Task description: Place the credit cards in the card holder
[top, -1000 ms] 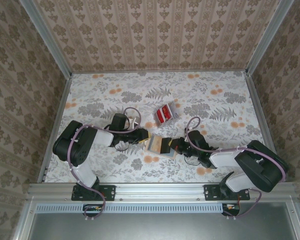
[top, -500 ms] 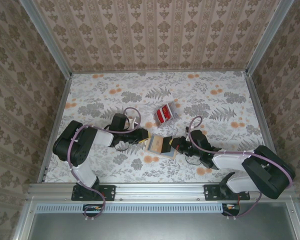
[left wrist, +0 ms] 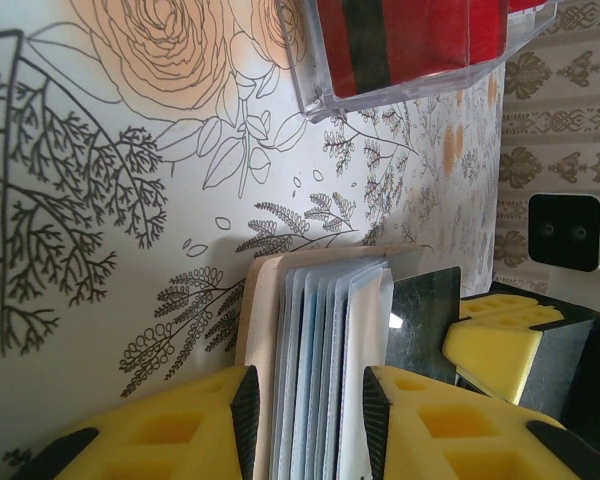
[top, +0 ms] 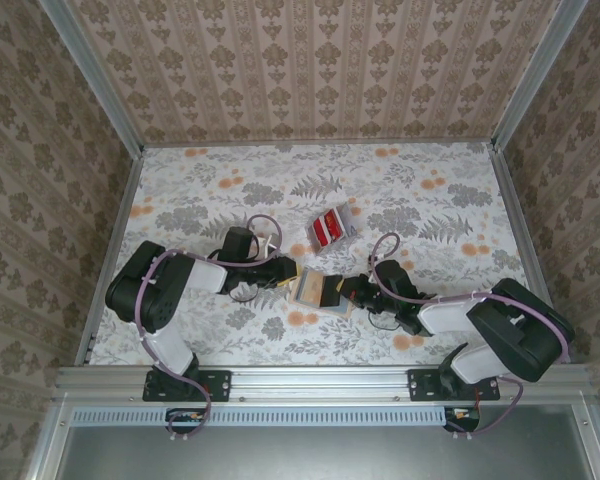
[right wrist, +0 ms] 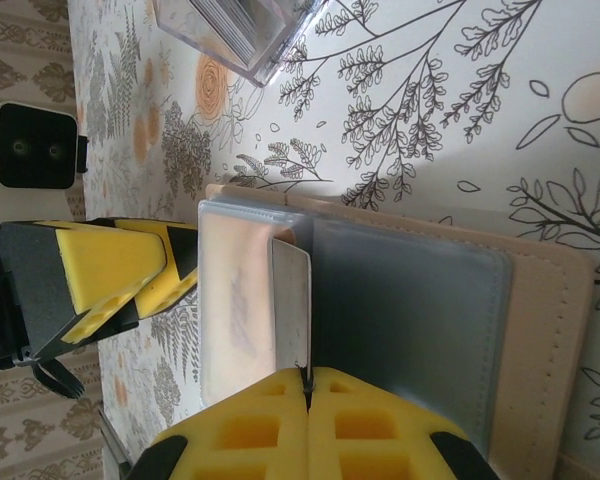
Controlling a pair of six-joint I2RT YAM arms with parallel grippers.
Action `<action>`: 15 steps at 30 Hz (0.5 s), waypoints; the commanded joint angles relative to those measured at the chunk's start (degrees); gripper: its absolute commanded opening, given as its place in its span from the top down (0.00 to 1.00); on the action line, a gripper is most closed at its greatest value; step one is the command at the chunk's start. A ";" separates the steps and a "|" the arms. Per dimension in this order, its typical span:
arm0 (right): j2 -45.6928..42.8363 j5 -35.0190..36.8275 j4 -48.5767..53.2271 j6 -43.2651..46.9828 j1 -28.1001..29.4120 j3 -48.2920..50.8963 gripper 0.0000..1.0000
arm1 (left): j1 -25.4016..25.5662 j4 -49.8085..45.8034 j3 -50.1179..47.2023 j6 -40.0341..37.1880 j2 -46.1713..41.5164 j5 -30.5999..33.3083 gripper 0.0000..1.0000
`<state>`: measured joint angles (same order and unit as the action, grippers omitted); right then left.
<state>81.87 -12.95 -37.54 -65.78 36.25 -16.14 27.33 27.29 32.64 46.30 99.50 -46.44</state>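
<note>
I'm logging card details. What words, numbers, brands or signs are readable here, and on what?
None readable.
Red credit cards in the clear tray: a dark stripe, no lettering.
Card holder: faint smudge on one pale sleeve, too blurred to read.
Card in the right hand: no print visible.

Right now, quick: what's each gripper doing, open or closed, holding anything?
Left gripper: part open around the card holder's pages.
Right gripper: closed, pinching a thin card by its edge.
</note>
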 commanded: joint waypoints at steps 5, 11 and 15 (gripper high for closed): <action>1.59 0.33 -1.09 0.13 -0.39 -0.47 1.00 | -0.09 -2.86 -1.71 -0.62 2.19 3.99 0.64; 6.41 1.06 -6.64 0.36 -0.39 -1.07 1.00 | -0.04 -2.44 -2.05 -0.42 2.28 3.98 0.64; 6.67 2.24 -6.14 1.71 -0.31 -1.17 1.00 | 0.08 -2.43 -2.33 -0.34 1.82 4.19 0.64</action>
<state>87.53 -12.82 -43.64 -65.71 36.25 -16.47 27.35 28.10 32.27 46.33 99.55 -46.44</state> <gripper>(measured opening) 0.067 0.358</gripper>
